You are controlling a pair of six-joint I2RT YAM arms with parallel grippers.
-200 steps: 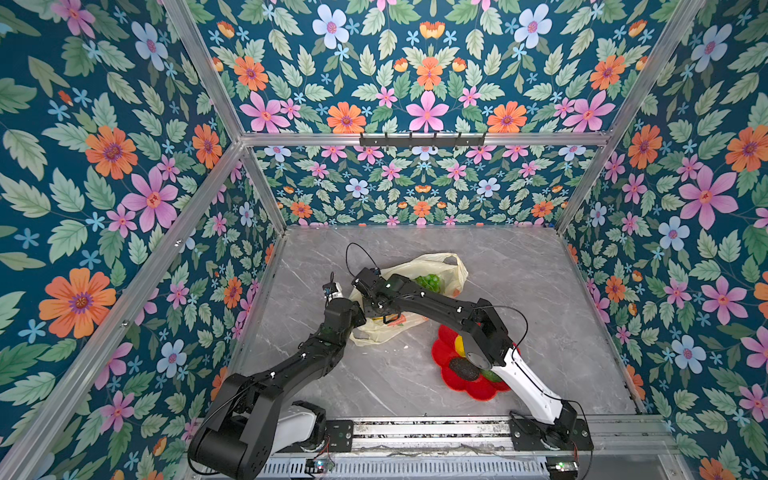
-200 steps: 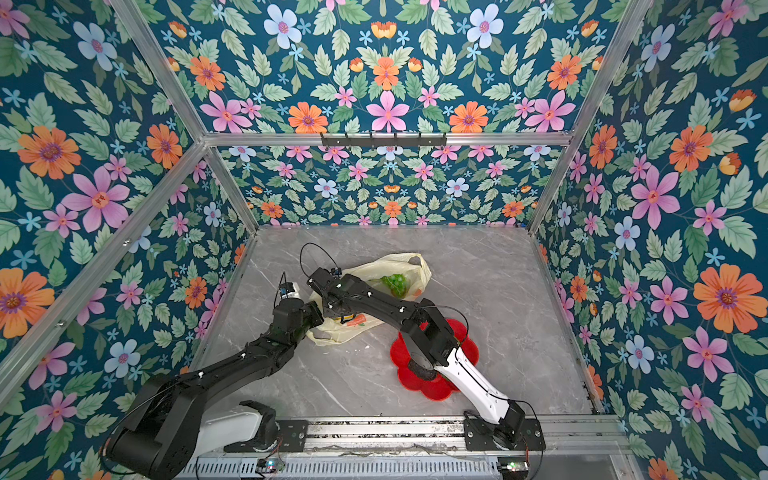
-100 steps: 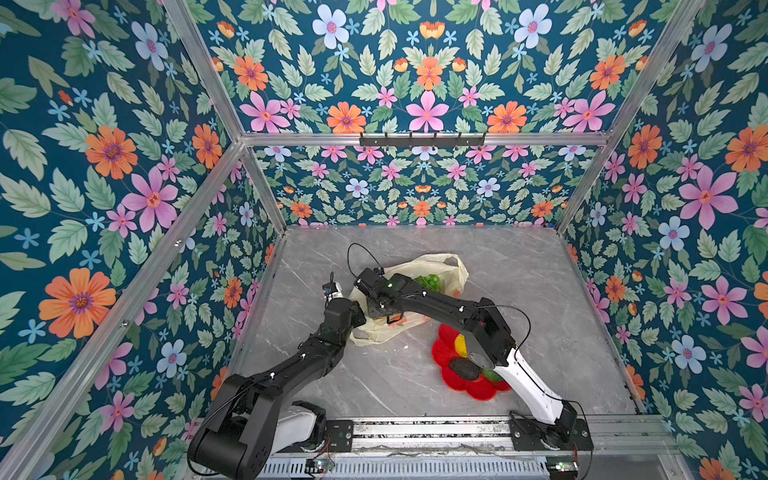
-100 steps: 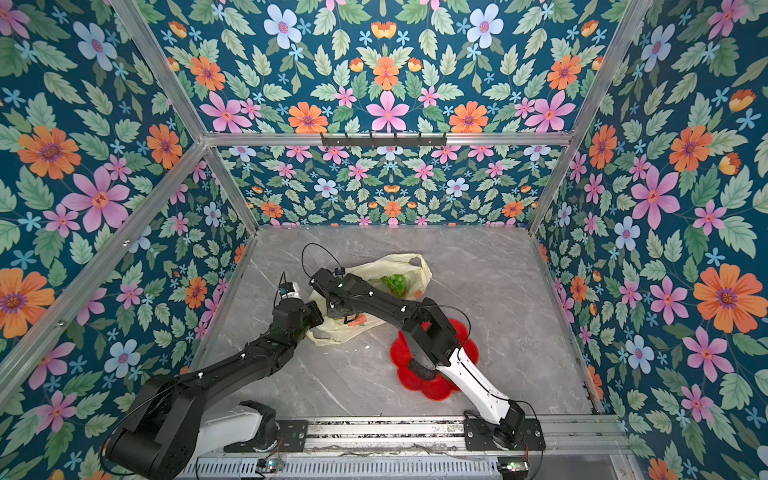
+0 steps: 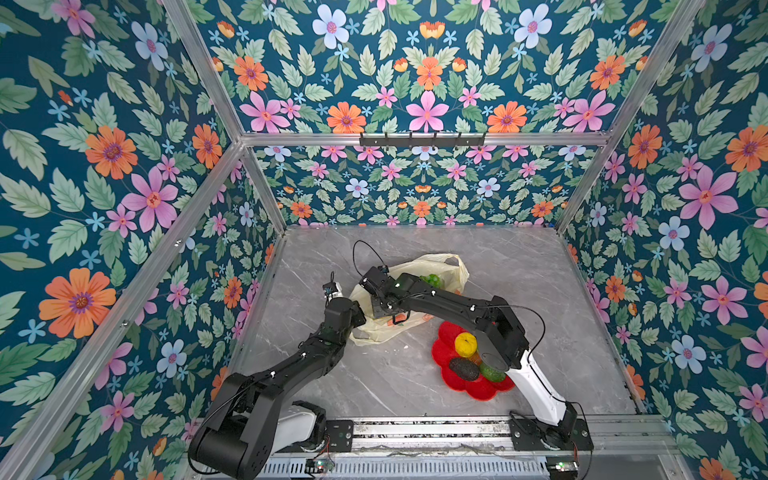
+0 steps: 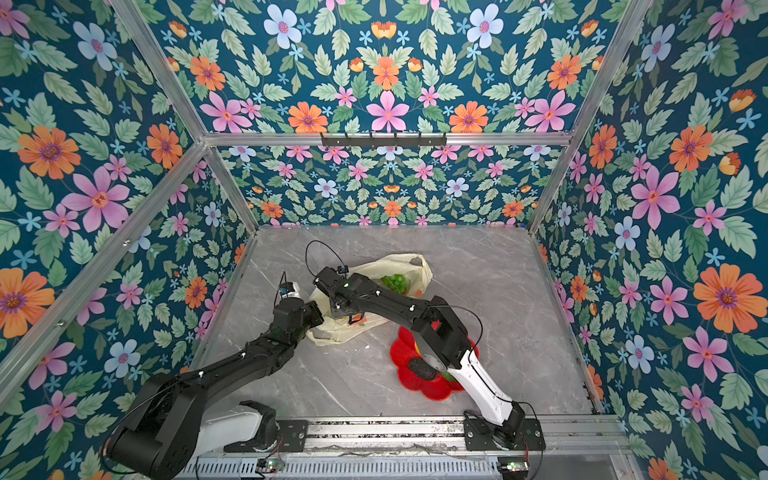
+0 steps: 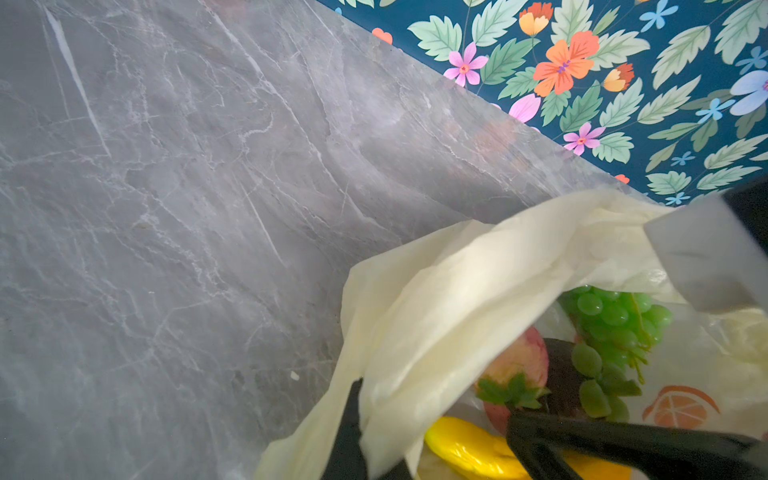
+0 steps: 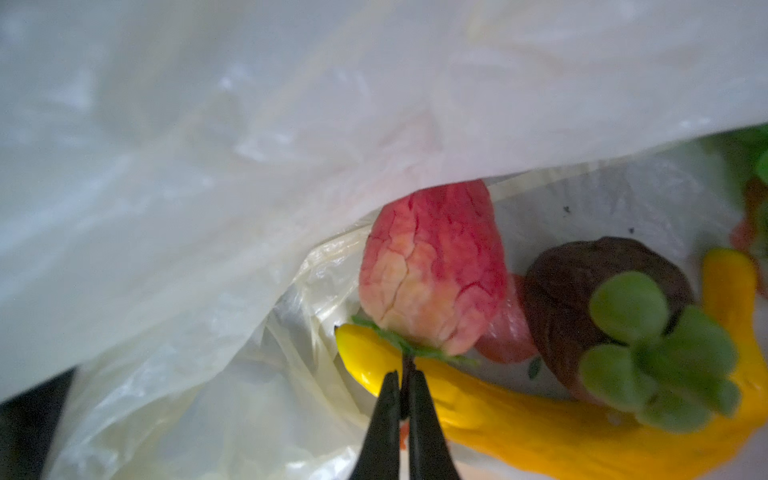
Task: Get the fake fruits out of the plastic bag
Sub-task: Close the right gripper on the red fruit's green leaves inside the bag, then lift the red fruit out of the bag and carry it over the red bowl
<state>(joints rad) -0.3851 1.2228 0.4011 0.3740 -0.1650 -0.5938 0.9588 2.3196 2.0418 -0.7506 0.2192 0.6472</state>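
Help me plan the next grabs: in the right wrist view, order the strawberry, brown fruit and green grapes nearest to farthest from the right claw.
1. strawberry, its stem pinched in the right claw.
2. brown fruit, just beyond the strawberry.
3. green grapes, overlapping the brown fruit's lower right side.
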